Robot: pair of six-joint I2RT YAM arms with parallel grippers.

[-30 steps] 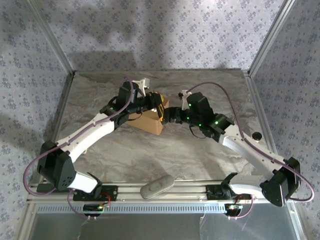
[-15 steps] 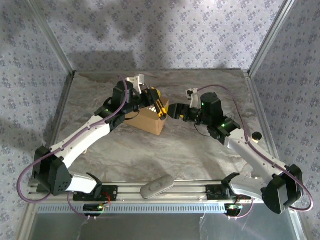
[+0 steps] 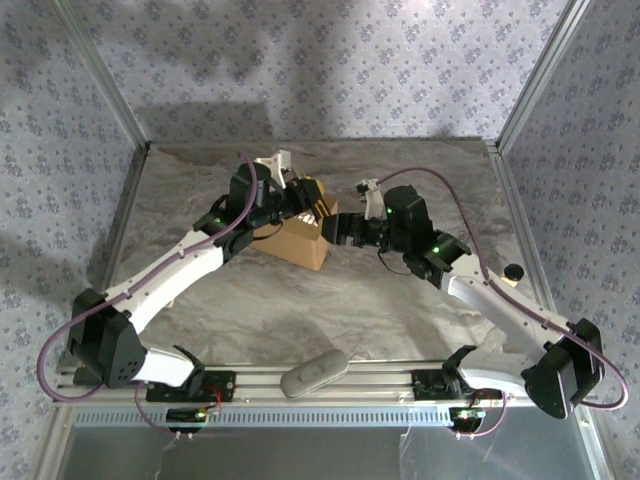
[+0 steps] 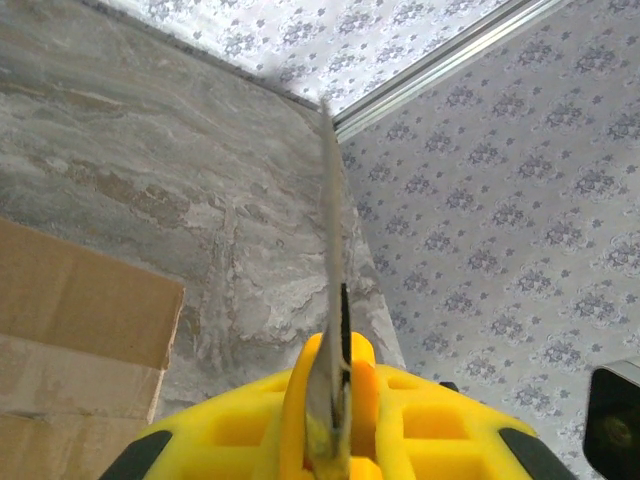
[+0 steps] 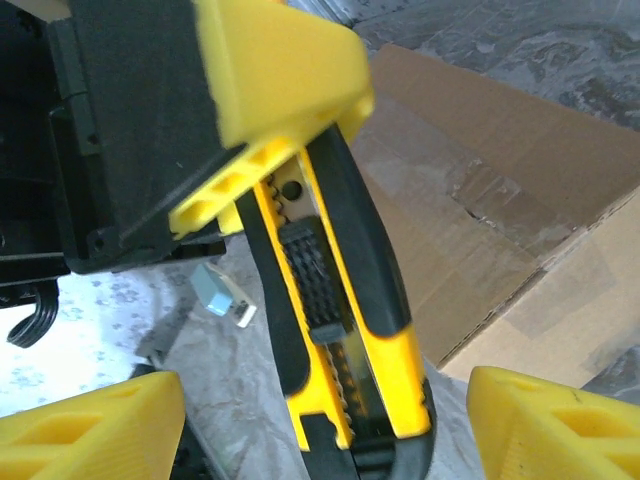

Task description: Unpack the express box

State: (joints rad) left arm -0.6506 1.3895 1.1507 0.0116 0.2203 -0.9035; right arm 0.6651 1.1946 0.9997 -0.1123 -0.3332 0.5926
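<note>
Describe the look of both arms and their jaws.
The left arm and right arm match: white link shells, black joint housings and bases, small green lights at the joints, a purple cable looping along each. The jaws are yellow with moulded pockets, on black mounts.

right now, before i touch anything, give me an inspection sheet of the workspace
surface: grey marbled table, no spills seen
job's things: box mid table, flaps shut, tape on the seam; knife with blade out, not on the box
clutter: grey oblong thing on the front rail; black knob at the table's right edge
grippers: left gripper shut on the knife, above the box's far right corner; right gripper open, a finger on either side of the knife's tail end
cables: purple cable looped along each arm, no snag seen
surroundings: patterned walls, metal frame posts
</note>
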